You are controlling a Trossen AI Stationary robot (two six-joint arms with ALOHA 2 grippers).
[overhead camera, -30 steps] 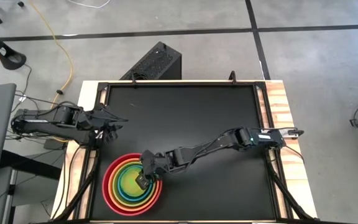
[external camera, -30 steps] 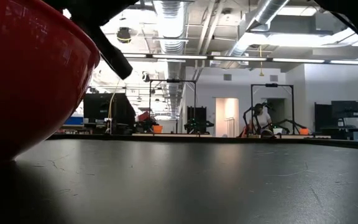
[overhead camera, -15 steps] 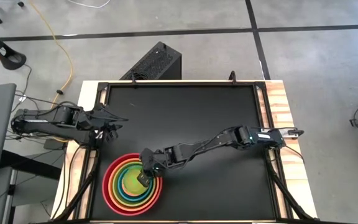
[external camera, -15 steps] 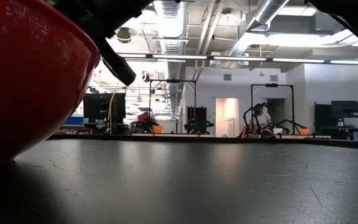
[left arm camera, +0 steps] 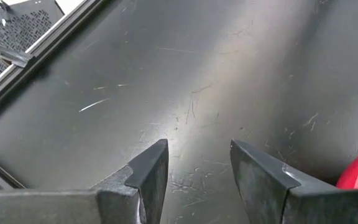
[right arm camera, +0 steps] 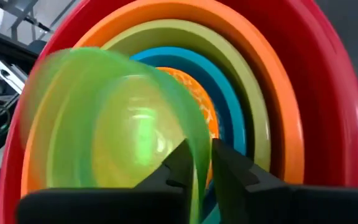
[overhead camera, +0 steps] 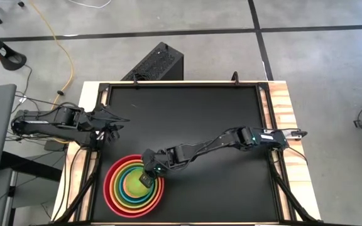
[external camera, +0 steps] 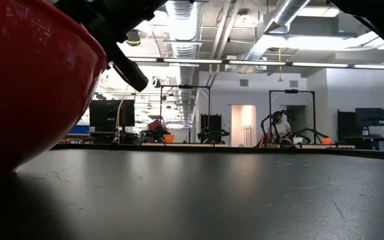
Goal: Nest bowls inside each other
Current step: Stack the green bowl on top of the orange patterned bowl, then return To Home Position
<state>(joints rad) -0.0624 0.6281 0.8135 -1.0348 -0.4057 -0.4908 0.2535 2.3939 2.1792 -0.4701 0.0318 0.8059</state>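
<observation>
Near the table's front left stands a stack of nested bowls: red outermost, then orange, lime green, blue and patterned orange. The smallest bright green bowl sits tilted in the stack's middle and looks blurred in the right wrist view. My right gripper reaches over the stack from the right, shut on this bowl. My left gripper waits open by the table's left edge, over bare tabletop. My right gripper has the bright green bowl's rim between its two fingers, one finger inside the bowl and one outside. The fingers slant down from the table's right side. The bowl tilts, its opening turned toward the gripper, low inside the patterned orange bowl.
The black tabletop lies bare to the right of and beyond the stack. A black perforated box stands past the far edge. In the low view the red bowl's wall fills the left, and a person is far off in the room.
My right gripper has rolled a little over the stack, the bright green bowl with it. The bowl now shows more fully in the stack's middle.
</observation>
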